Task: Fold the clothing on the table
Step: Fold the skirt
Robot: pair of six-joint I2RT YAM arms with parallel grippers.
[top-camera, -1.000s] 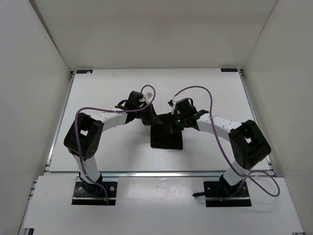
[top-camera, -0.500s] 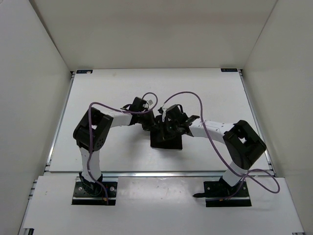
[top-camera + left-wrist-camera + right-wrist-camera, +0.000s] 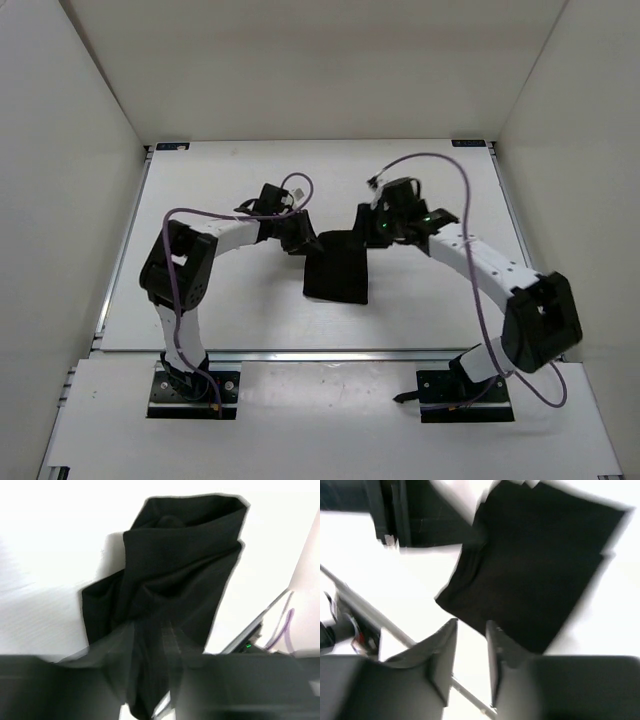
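Observation:
The black clothing lies folded in a compact pile at the middle of the white table. My left gripper sits low at its upper left corner. In the left wrist view the clothing fills the centre. The blurred left gripper is open, with a strip of fabric lying in the gap. My right gripper hovers off the upper right corner. In the right wrist view the right gripper is open, with only bare table between the fingers, just short of the clothing's edge.
White walls enclose the table on three sides. Metal rails run along its edges, and one rail crosses the right wrist view. The left arm's black wrist shows beyond the clothing. Purple cables loop over both arms.
Both grippers have opened. The right arm has lifted off the clothing and drawn back slightly to the right. The left gripper has backed slightly left, and the clothing lies flat in its fold.

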